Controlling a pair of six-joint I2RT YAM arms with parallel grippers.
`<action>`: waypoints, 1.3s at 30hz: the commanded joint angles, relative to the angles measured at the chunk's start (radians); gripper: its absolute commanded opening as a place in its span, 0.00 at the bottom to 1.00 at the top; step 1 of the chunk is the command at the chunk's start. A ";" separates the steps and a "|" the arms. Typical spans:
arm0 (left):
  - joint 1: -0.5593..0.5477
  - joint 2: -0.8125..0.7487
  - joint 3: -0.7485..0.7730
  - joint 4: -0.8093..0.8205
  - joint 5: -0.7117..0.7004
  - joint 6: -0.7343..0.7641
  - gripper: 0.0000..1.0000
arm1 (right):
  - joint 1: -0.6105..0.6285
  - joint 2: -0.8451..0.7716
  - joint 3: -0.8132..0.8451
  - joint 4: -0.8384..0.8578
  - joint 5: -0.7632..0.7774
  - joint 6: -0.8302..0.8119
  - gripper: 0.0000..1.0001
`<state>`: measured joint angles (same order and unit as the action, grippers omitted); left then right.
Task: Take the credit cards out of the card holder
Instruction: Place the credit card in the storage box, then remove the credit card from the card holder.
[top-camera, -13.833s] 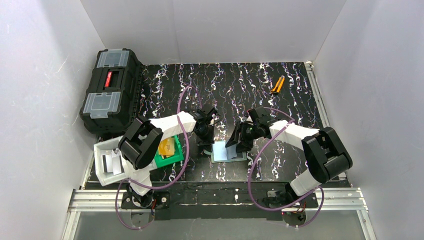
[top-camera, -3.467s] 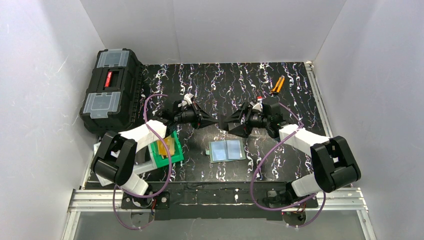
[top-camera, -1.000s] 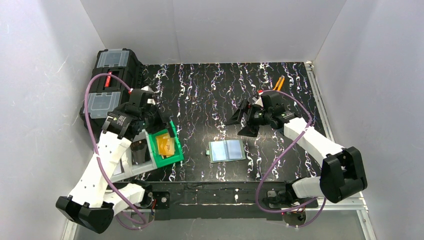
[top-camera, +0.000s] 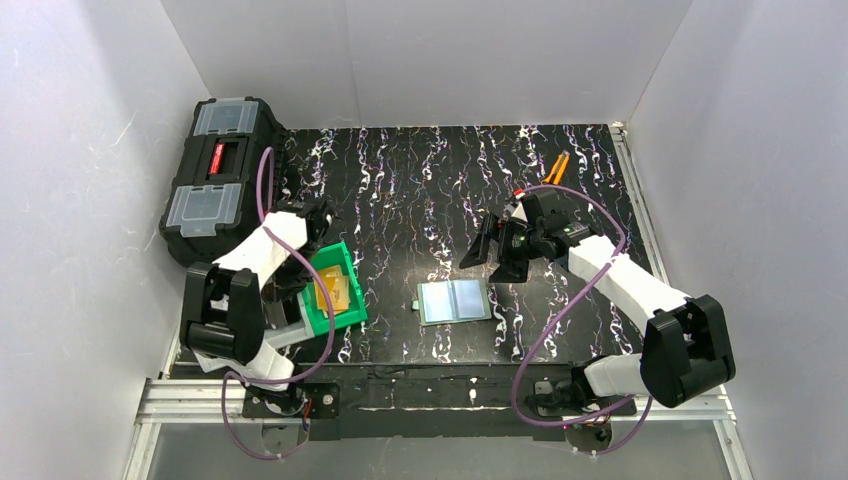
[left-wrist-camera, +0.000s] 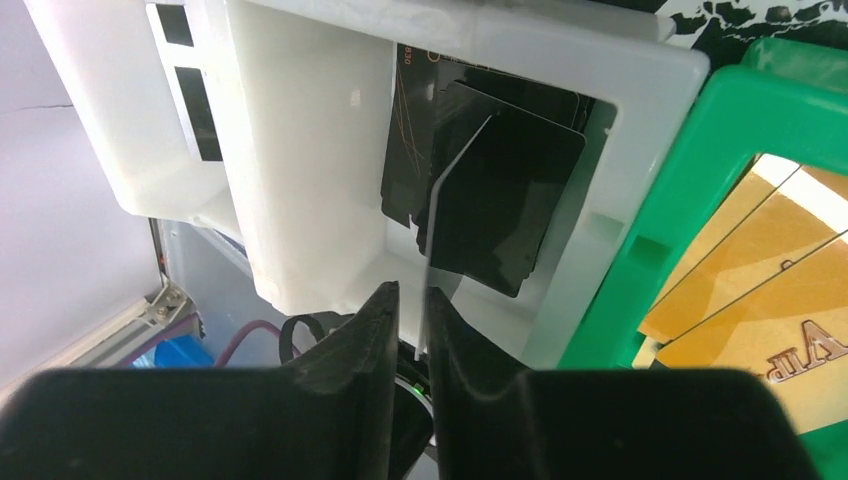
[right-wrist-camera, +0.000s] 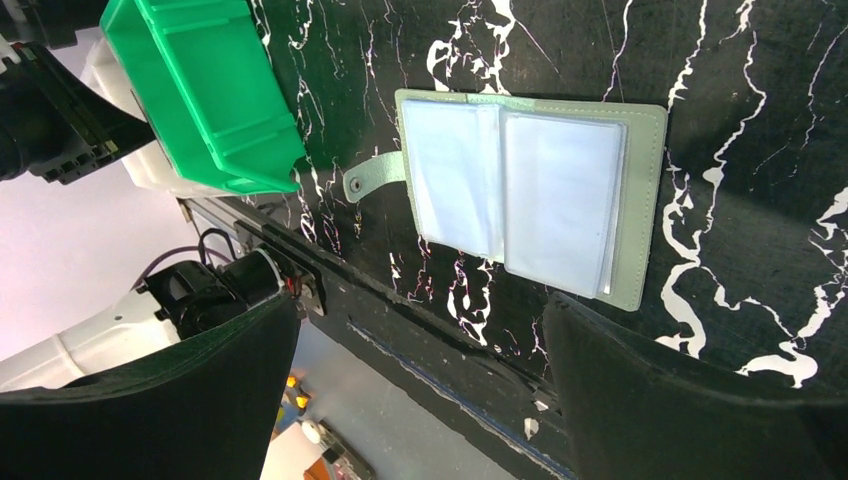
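I look down on the whole table (top-camera: 420, 170) from above; left wrist peers close into the white bin (left-wrist-camera: 300, 180); right wrist shares the card holder (right-wrist-camera: 645, 200).

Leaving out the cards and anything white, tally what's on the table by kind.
Black toolbox: 1
Green bin: 1
Card holder: 1
Orange-handled tool: 1
Total: 4

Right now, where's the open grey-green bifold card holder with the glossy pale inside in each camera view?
Top external: grey-green card holder lies open just below centre.
Left wrist: not in view.
Right wrist: card holder upper centre, open flat.
Shared landmark: bright green plastic bin, in all three.
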<state>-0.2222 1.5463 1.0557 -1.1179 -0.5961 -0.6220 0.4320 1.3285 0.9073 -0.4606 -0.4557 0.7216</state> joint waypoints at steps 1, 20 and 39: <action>0.014 0.007 0.040 -0.010 -0.039 0.010 0.23 | -0.006 -0.005 0.053 -0.015 0.001 -0.030 0.98; -0.019 -0.221 0.258 -0.005 0.351 0.124 0.44 | -0.006 0.046 0.090 -0.120 0.098 -0.049 0.98; -0.492 0.126 0.354 0.373 0.762 -0.034 0.33 | 0.015 0.130 0.012 -0.049 0.134 0.056 0.98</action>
<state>-0.6823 1.6329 1.3762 -0.8055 0.0891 -0.6376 0.4351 1.4288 0.9398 -0.5461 -0.3367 0.7403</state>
